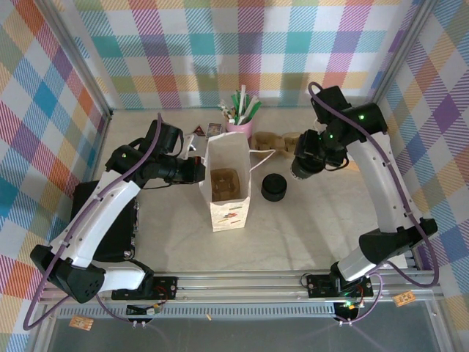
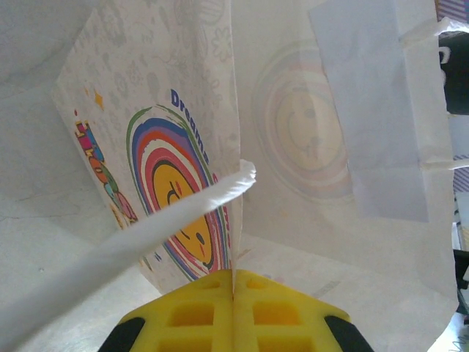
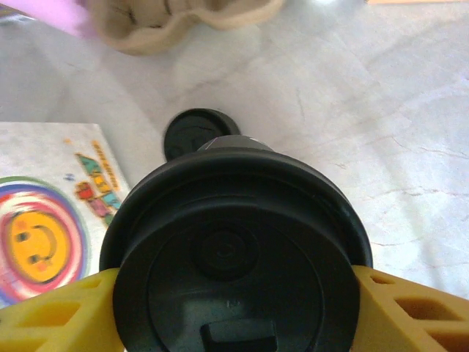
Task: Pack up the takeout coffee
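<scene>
Just right of the white printed paper bag (image 1: 229, 213), the black-lidded paper takeout coffee cup (image 3: 236, 249) hangs clamped between the fingers of the right gripper (image 3: 234, 308). The left gripper (image 2: 233, 286) pinches the bag's rim, fingers together. Keep the cup level and lower it into the brown cardboard carrier (image 1: 224, 183) inside.

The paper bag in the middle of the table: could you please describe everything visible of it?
The paper bag is white, printed with a rainbow smiley, and stands upright on the table with its top open. A brown cup carrier lies inside. It has a twisted paper handle. The left gripper is shut on its rim.
</scene>
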Motion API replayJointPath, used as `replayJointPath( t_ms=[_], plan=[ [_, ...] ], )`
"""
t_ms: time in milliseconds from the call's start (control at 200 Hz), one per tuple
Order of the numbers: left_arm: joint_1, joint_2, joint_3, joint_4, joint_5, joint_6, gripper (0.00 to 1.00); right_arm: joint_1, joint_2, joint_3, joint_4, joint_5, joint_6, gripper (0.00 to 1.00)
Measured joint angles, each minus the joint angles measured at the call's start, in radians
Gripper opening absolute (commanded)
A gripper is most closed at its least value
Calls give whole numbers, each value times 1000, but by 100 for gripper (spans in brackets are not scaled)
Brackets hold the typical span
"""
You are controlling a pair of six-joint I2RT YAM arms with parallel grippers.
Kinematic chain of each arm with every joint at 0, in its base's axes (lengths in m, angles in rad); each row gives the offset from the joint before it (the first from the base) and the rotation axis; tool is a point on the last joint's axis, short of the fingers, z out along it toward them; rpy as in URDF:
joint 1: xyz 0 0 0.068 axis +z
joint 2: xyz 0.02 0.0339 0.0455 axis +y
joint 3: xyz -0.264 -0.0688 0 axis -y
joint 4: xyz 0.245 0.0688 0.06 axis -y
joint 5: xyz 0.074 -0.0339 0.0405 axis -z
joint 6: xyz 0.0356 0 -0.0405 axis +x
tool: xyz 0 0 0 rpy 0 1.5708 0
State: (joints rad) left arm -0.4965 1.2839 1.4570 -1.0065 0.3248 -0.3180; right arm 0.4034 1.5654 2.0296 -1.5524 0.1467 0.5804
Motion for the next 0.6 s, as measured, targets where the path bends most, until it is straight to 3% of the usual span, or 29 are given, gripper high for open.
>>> replayJointPath(
  t_ms=[330,600],
  plan=[
    [-10,75,5,42,-18,-64,0,49,150,341,-56,0,6,0],
    [-19,95,45,5,-91,-67,0,55,175,427,-56,10,7,0]
  ],
)
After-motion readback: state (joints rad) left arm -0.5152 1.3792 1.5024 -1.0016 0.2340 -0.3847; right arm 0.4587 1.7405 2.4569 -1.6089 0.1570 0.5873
